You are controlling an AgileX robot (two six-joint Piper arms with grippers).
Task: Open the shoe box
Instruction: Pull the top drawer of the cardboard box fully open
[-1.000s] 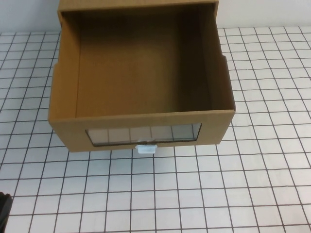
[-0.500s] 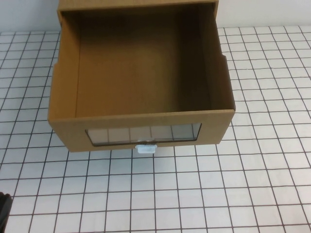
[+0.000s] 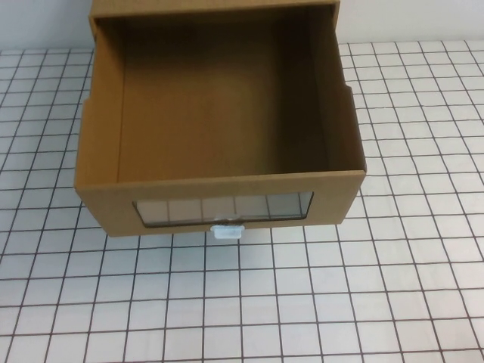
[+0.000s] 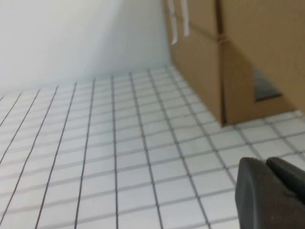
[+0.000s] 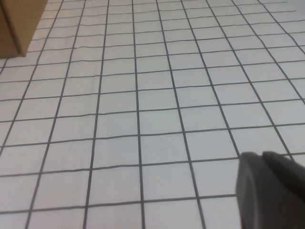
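From my seat I can see the table point(image 3: 393, 302), a white top ruled with thin dark lines into a grid of squares over all of it that shows. Along its far edge a plain pale wall point(image 3: 45, 23) rises, meeting the tabletop.

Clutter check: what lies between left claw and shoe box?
Left wrist view: only bare gridded table between left claw and shoe box. Right claw hovers over table.

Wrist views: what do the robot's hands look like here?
Only their ends show. The left hand, near the shoe box, is matte dark grey with rounded tips. The right hand, over the gridded table, looks the same. No cables or markings show; neither arm appears in the high view.
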